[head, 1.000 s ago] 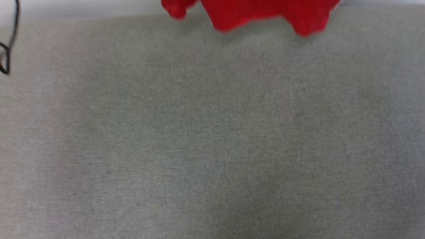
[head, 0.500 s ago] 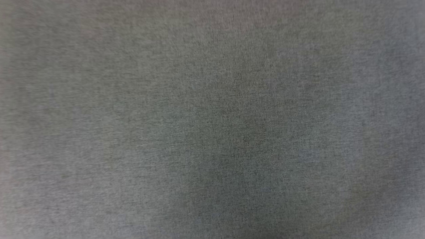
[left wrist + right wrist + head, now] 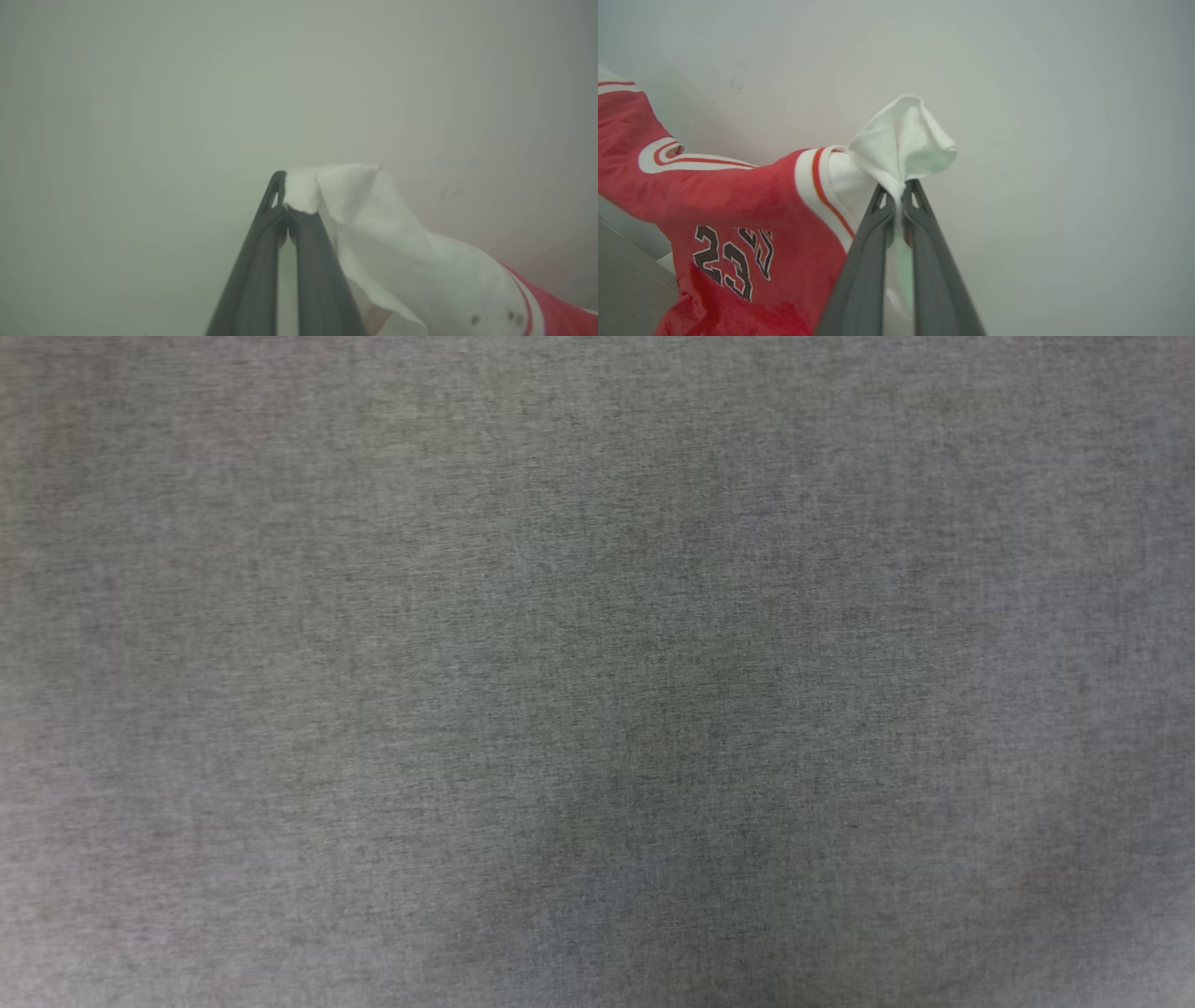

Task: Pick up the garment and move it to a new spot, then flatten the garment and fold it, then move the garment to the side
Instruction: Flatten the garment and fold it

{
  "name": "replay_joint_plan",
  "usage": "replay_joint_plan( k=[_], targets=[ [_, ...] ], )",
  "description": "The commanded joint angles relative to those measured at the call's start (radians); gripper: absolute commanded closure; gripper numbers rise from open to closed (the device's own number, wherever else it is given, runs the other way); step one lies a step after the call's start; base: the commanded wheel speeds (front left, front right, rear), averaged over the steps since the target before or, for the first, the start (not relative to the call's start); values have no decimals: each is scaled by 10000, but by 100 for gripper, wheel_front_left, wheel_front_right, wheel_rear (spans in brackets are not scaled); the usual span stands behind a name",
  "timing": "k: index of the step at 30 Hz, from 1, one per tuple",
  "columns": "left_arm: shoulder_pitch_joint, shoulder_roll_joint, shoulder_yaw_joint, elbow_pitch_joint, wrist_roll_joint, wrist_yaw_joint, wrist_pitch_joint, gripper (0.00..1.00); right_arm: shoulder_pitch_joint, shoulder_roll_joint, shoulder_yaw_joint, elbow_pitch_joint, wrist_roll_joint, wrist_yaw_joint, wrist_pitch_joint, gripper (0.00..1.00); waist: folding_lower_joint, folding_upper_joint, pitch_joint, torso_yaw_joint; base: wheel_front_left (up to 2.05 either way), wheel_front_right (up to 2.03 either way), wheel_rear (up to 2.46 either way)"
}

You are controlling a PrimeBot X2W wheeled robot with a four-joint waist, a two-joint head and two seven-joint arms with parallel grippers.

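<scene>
So the garment (image 3: 738,196) is a red jersey tee with white sleeves and red-and-white striped trim at the shoulder seams and collar. It hangs in the air, stretched between both arms in front of a pale wall (image 3: 1064,140), with the grey cloth surface (image 3: 597,672) down below. The left gripper (image 3: 286,210) is pinched tight on one white sleeve, and the right gripper (image 3: 899,196) is clamped on the other. The print reads "23" in black with a white outline (characters beside it are creased, can't read them).

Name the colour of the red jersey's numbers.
Black, white-outlined, on the red jersey; best in right wrist view.
</scene>
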Motion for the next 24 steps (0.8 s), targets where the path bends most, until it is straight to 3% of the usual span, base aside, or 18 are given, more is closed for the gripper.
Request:
replay_joint_plan(
  k=[1,8,16,24],
  targets=[
    [258,-96,19,-54,-66,-84,-124,100,205,-124,106,-10,138,-14,-73,100,-2,0,-21,56,0,0,0],
    [1738,-279,219,214,-663,-649,-658,100,1798,-600,537,-333,1220,-14,-227,100,-2,0,-563,297,0,0,0],
    [5342,-691,547,96,-1314,-1195,-1052,100,5298,-1156,721,-679,2459,-14,-357,100,-2,0,-2506,564,0,0,0],
    [9724,-961,922,-1145,-1768,-823,-1098,100,9095,-1617,563,-1463,3465,-14,14,100,-2,0,-4396,713,0,0,0]
  ],
)
